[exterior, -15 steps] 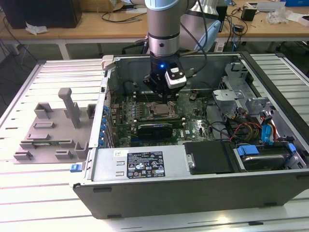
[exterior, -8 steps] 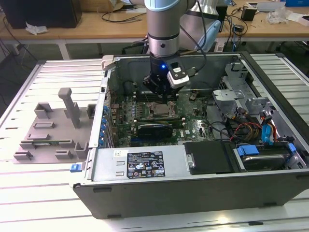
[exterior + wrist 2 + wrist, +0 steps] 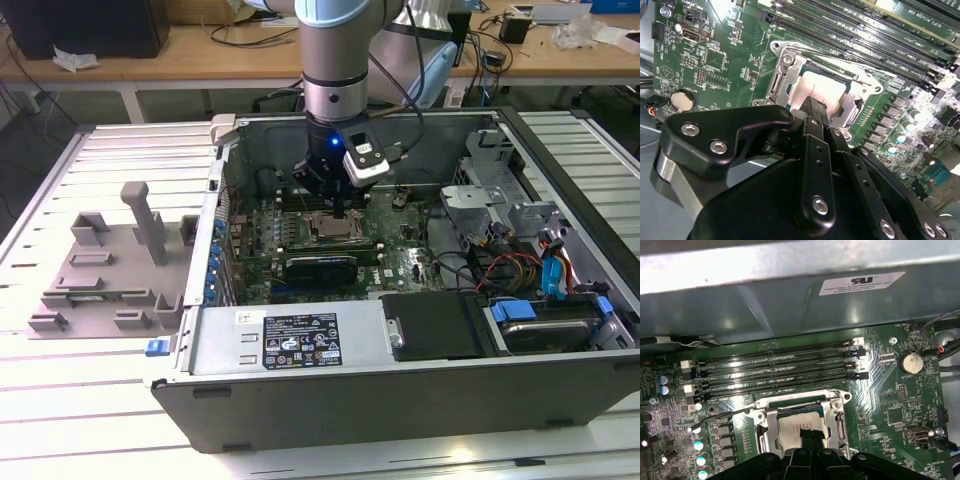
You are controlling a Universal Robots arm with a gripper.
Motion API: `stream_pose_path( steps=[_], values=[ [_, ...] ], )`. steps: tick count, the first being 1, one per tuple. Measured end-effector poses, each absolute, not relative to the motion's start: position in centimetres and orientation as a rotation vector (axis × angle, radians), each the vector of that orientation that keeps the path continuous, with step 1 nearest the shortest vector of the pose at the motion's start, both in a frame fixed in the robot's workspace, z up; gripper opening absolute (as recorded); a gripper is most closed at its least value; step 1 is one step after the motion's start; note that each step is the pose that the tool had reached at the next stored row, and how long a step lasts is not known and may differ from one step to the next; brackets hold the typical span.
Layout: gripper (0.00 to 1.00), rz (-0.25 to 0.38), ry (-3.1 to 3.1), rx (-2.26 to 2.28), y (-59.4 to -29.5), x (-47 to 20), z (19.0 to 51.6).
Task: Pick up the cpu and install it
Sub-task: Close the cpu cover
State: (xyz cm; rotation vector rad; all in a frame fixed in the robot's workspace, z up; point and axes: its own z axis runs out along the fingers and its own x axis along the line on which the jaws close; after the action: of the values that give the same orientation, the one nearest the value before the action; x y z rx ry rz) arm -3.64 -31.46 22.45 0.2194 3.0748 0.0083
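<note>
Cpu (image 3: 790, 426) seated in the socket (image 3: 765, 424) on the motherboard (image 3: 400, 255), inside the case (image 3: 400, 400). Memory slots (image 3: 775, 371) just beside the socket. Gripper (image 3: 340, 212) directly over the cpu. Tray (image 3: 100, 285) on the tabletop (image 3: 60, 410), outside the case wall on the exterior view's left.

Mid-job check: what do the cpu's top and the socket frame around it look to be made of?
The cpu: the top looks like metal with a matte, brushed finish, pale silver with a soft, even sheen. The socket frame: seemingly bare stamped steel, brighter than the cpu, with sharp glints along its bent edges and a screw head at the corner.
</note>
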Motion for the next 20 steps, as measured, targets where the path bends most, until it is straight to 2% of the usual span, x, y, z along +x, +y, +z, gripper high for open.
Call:
stream_pose_path(
  steps=[20],
  values=[
    [0.11, 0.009, 3.077, 0.186, -31.9, -7.4, 20.7]
  ],
)
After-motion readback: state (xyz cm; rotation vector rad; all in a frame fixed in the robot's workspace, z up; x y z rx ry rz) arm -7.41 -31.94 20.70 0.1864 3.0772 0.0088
